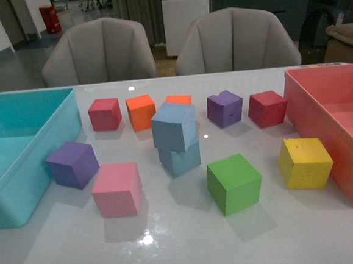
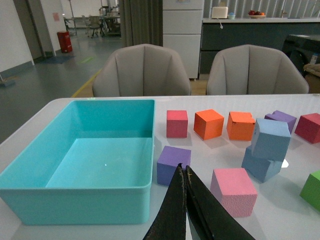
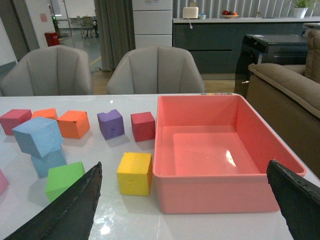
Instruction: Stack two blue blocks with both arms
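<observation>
Blue on blue: the upper blue block sits skewed atop the lower blue block, stacking apparently done, left gripper pressed together, right gripper spread wide, both empty.

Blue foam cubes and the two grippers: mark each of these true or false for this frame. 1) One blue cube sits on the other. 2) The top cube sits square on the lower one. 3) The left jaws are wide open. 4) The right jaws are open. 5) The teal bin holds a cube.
1) True: the upper light blue foam cube rests on the lower light blue foam cube.
2) False: it is tilted and twisted off the lower one's edges.
3) False: the left gripper has its jaws together, holding nothing.
4) True: the right gripper has its jaws spread far apart.
5) False: the large teal plastic bin holds no cube.
</observation>
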### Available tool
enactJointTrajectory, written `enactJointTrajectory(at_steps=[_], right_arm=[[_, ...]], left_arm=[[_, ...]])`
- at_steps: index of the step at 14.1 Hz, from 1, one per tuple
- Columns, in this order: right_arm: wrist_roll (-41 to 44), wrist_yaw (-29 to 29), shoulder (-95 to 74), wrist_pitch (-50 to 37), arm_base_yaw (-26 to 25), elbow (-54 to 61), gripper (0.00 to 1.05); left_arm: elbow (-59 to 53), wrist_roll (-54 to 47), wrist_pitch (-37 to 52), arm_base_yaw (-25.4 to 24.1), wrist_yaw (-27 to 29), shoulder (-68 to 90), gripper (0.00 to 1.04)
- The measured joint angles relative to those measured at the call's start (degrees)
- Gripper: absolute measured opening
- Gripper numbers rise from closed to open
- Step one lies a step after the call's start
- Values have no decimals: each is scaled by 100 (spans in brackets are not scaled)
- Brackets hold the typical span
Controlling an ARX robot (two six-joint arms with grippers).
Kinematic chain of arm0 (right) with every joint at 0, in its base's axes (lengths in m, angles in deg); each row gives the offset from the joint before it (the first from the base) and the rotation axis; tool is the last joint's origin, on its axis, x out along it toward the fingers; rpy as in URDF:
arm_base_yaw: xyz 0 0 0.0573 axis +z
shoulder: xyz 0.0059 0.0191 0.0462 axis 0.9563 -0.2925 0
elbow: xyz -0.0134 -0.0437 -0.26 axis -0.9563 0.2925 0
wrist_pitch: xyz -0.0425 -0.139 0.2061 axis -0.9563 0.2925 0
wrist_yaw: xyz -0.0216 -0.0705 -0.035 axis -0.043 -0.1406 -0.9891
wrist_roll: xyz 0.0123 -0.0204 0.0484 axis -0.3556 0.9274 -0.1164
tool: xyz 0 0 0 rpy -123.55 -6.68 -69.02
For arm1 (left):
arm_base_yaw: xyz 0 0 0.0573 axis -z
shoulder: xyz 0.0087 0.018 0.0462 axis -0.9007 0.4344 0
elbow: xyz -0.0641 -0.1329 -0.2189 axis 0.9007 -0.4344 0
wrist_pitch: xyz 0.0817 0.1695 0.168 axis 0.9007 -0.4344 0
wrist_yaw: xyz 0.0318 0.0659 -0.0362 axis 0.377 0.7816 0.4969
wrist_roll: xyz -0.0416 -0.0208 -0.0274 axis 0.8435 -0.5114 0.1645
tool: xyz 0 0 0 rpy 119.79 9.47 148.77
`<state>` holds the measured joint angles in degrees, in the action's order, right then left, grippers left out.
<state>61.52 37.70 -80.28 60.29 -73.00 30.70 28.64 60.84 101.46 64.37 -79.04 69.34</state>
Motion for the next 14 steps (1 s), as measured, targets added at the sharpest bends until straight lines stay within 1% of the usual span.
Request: enactJointTrajectory(at_steps=[3, 5, 6, 7, 9, 10, 12, 14], right_arm=[[0, 0, 2, 0, 0, 0, 98], [0, -2, 2, 0, 0, 0, 98], [0, 0, 0, 2, 0, 0, 98], [0, 0, 2, -4, 0, 0, 98], [0, 0, 0, -2, 0, 0, 98], [0, 0, 0, 0, 0, 0, 98], [0, 0, 0, 0, 0, 0, 98], [0, 0, 0, 0, 0, 0, 98]], left_arm=[[0, 0, -306, 0, 0, -306, 2], [2, 0, -1408, 0, -2, -1180, 2], [33, 0, -1257, 0, 7, -1274, 2], [2, 0, -1386, -2, 4, -1279, 2], [2, 0, -1340, -2, 0, -1279, 2], [2, 2, -1342, -2, 2, -1279, 12], [2, 2, -1344, -2, 0, -1279, 41], [2, 0, -1344, -2, 0, -1279, 66]])
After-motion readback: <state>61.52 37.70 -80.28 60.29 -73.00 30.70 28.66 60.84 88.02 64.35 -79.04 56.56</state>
